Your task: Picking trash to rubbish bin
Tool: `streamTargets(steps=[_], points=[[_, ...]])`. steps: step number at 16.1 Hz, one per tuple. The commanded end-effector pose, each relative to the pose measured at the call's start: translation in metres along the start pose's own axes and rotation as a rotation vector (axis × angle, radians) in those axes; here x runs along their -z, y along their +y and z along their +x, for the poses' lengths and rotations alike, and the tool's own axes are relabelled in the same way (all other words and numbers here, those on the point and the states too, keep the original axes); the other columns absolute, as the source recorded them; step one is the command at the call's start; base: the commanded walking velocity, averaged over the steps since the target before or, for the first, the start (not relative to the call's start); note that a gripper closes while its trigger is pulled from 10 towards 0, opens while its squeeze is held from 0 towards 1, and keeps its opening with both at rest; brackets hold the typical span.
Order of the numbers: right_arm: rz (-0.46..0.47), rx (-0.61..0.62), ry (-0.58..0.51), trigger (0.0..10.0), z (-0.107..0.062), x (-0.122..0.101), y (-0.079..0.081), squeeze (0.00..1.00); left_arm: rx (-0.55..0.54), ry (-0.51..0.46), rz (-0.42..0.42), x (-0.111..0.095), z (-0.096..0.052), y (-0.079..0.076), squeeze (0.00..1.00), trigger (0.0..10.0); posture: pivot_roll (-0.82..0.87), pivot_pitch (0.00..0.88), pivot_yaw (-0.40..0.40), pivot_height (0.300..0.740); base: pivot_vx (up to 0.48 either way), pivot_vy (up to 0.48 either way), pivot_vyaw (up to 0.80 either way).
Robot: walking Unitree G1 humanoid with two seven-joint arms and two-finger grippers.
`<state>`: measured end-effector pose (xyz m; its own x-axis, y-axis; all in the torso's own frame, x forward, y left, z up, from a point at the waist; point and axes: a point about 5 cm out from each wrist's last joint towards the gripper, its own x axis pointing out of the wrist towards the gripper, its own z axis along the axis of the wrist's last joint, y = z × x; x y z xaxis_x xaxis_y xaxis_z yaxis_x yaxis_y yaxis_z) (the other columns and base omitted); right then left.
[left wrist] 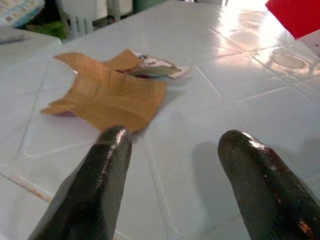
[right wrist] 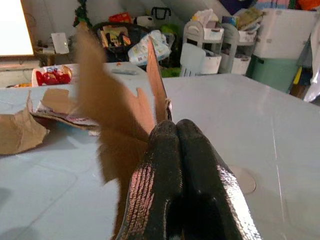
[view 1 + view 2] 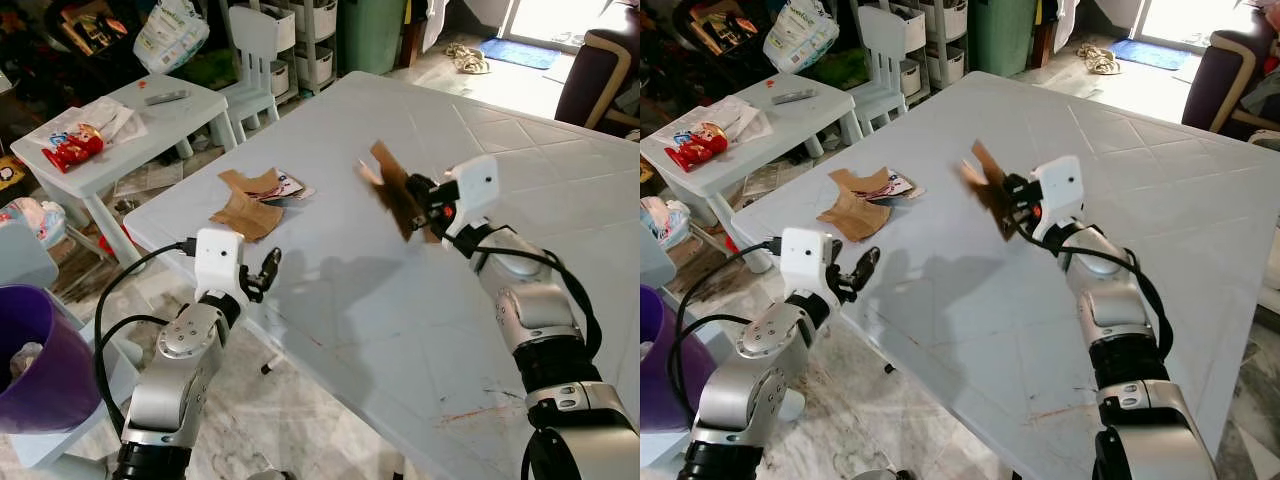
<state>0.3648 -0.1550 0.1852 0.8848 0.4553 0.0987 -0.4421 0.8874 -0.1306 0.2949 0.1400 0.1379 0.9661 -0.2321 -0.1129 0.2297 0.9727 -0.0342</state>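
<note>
Brown cardboard scrap aloft; more cardboard pieces flat on table

Right gripper raised, fingers pinched together; left gripper low, fingers parted.

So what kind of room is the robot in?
Probably a lived-in home, maybe a play or family room: a small white kids' table with a little chair, stacked storage drawers and an armchair surround the big white table.

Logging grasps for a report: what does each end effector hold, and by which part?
The right end effector pinches a brown cardboard scrap near its lower edge, lifted above the white table. The left end effector is open, holding nothing.
</note>
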Motion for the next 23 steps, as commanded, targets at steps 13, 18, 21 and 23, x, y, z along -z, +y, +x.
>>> streamTargets(steps=[13,18,21,23], points=[[0.005,-0.022,-0.021,10.0,0.003,-0.011,0.006,0.0,-0.162,-0.042,-0.048,-0.005,0.009,0.02,0.0,10.0,0.08,0.059,0.025,0.74,0.0,0.0,0.37],[0.004,-0.015,-0.019,10.0,0.003,-0.011,0.006,0.0,-0.16,-0.03,-0.063,-0.004,0.01,0.02,0.0,10.0,0.08,0.056,0.026,0.74,0.0,0.217,0.0],[0.002,-0.009,-0.017,10.0,0.002,-0.011,0.005,0.0,-0.159,-0.027,-0.07,-0.004,0.011,0.02,0.0,10.0,0.08,0.056,0.024,0.74,0.0,0.48,0.0],[0.004,-0.001,-0.017,10.0,0.002,-0.011,0.003,0.0,-0.152,-0.02,-0.072,-0.003,0.011,0.019,0.0,10.0,0.07,0.057,0.024,0.74,0.0,0.48,0.0]])
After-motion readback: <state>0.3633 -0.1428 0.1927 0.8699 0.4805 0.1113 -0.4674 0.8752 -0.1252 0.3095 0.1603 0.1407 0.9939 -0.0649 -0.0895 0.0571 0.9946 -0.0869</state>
